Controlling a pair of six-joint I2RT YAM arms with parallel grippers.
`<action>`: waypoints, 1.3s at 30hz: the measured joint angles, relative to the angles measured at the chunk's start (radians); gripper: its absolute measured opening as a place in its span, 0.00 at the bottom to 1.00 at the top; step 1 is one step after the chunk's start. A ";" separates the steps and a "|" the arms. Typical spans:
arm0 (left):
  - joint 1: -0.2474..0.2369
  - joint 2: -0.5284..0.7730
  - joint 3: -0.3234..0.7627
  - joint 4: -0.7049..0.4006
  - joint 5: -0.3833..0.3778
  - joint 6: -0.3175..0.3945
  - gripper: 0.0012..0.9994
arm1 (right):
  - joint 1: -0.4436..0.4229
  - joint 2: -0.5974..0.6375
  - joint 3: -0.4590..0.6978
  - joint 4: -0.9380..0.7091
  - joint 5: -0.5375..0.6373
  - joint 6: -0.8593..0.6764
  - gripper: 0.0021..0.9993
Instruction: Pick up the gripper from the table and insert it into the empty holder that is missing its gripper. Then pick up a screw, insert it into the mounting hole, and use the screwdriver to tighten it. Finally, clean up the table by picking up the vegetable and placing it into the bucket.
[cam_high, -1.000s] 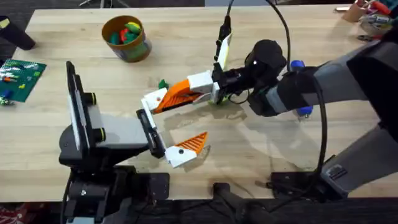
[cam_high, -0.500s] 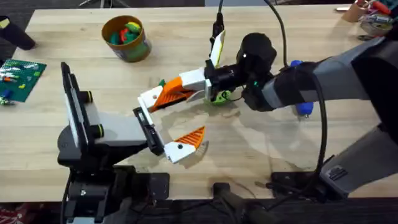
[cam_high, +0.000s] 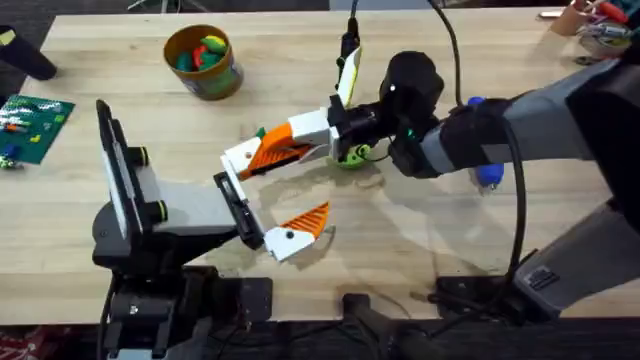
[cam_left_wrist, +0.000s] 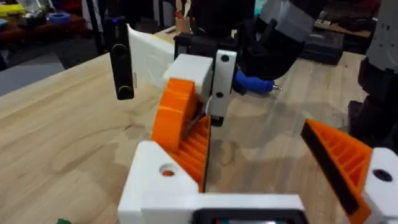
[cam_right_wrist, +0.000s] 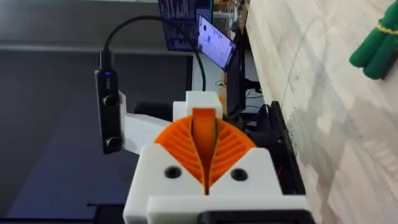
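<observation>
Begin with the table (cam_high: 420, 240), crossed from four o'clock by the right arm (cam_high: 520, 130). Near the centre, find the right gripper (cam_right_wrist: 204, 121) clamped shut, its orange wedge slanting toward eight o'clock and seemingly touching the holder (cam_high: 243, 158). At seven o'clock, see the left gripper (cam_high: 265, 200) standing open, with holder and twin finger (cam_high: 308, 225) well apart on the black rail (cam_high: 235, 205). Note the bucket (cam_high: 215, 82) far off at eleven o'clock. Spot the vegetable (cam_high: 352, 155) just beneath the right wrist. Judged as mid-insertion, so beware of jamming the base by pushing in at a tilt, dropping the wedge by letting go before seating, shoving the rail off line with too much force, or knocking the vegetable with the wrist.
</observation>
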 joint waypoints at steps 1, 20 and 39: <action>0.000 0.000 0.000 0.000 0.000 0.000 0.99 | 0.000 0.000 0.000 0.000 0.000 0.000 0.02; 0.000 0.000 0.000 0.000 0.001 0.003 0.99 | -0.003 0.000 0.000 0.000 -0.004 -0.011 0.02; 0.000 0.000 0.000 0.000 0.001 0.007 0.99 | -0.003 0.000 0.000 0.000 -0.003 -0.031 0.02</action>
